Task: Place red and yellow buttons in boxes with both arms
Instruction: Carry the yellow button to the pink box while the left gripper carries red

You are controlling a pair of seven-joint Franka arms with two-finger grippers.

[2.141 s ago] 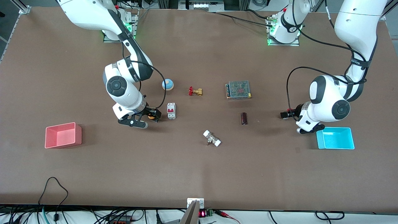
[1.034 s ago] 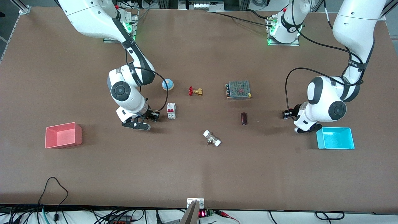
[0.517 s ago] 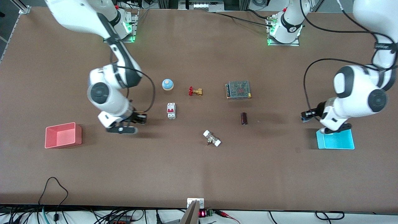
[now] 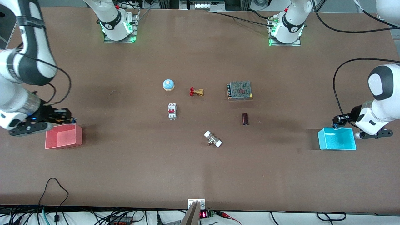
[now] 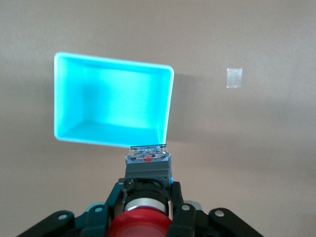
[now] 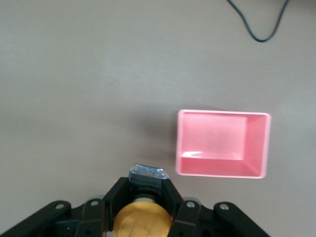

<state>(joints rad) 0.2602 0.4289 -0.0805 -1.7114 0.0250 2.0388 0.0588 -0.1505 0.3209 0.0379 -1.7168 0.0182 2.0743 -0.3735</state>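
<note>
Brown surface (image 4: pixel 200 168): left gripper (image 5: pixel 146 207) pinches the red button (image 5: pixel 140 224), right gripper (image 6: pixel 143 207) the yellow button (image 6: pixel 142 219), at their boxes (image 4: pixel 337 139); light, rigid, gripped by bodies.

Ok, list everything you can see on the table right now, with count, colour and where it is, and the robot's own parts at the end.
Red button: one, red cap, held in the left gripper.
Yellow button: one, orange-yellow cap, held in the right gripper.
Cyan box: one, at the left arm's end of the table.
Pink box: one, pink-red, at the right arm's end.
Dome: one, pale blue with white rim, mid-table.
Valve: one, brass with red handle, beside the dome.
Power supply: one, grey mesh-topped, beside the valve.
Circuit breaker: one, white and red, nearer the camera than the dome.
Cylinder: one, dark red.
Fitting: one, white-ended, nearest the camera.
Left gripper: over the cyan box's edge.
Right gripper: over the pink box's edge.
</note>
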